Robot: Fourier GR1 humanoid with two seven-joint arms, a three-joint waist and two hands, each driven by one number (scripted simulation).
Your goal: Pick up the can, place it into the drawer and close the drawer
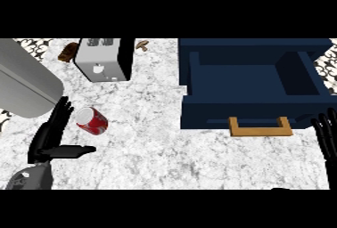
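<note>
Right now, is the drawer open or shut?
Open. The drawer is pulled out from the dark blue cabinet, its bare inside showing, its wooden handle facing the robot. The can is outside it.

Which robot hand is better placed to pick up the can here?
Left. The left robot hand is open right beside the red can, while the right robot hand rests far off by the open drawer.

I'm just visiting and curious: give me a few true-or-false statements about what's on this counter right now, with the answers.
1. The red can stands upright on the counter. True.
2. The blue drawer is shut. False: it stands pulled open, empty inside.
3. The left hand is open beside the can. True.
4. The right hand holds the drawer's wooden handle. False: it rests open, apart from it.
5. The toaster sits inside the drawer. False: it stands on the counter.
</note>
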